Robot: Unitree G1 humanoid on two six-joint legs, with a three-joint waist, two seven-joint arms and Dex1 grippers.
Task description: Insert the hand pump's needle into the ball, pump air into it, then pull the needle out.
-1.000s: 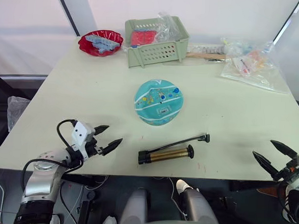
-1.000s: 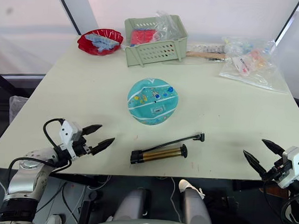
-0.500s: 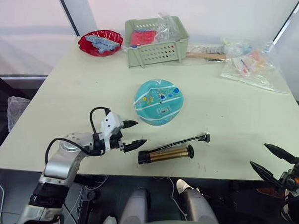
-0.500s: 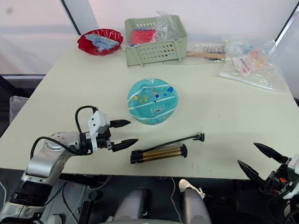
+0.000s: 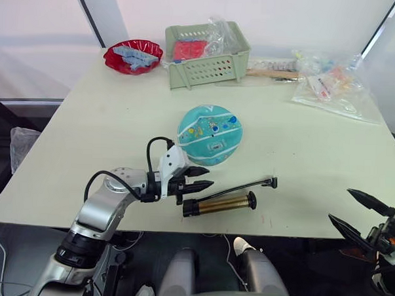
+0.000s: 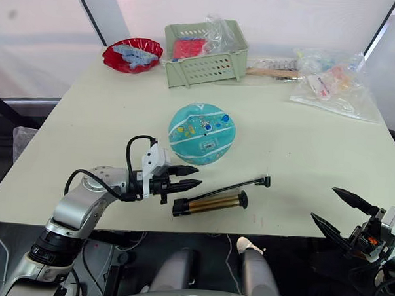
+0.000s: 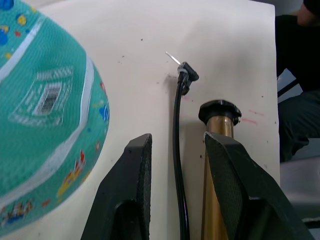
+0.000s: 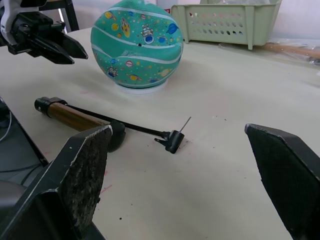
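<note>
The teal ball (image 5: pixel 209 135) with white stripes and a label rests mid-table. In front of it lies the brass hand pump (image 5: pixel 220 203), its black hose (image 5: pixel 242 186) running right to the fitting and the thin needle (image 7: pixel 173 58), which lies bare on the table. My left gripper (image 5: pixel 209 177) hovers just left of the pump, below the ball, fingers apart but fairly close, holding nothing. In the left wrist view the hose runs between the fingers (image 7: pixel 131 190) and the pump barrel lies beside one of them. My right gripper (image 5: pixel 339 205) stands wide open off the table's front right corner.
At the back of the table (image 5: pixel 106 131) stand a green basket (image 5: pixel 205 53) with packets, a red bowl (image 5: pixel 132 56) to its left and clear plastic bags (image 5: pixel 331 85) at the right. A wooden-handled tool (image 5: pixel 273 73) lies to the right of the basket.
My left arm has swung right along the table's front edge to the pump's left end, and its fingers have narrowed. The right gripper has shifted slightly and stays open.
</note>
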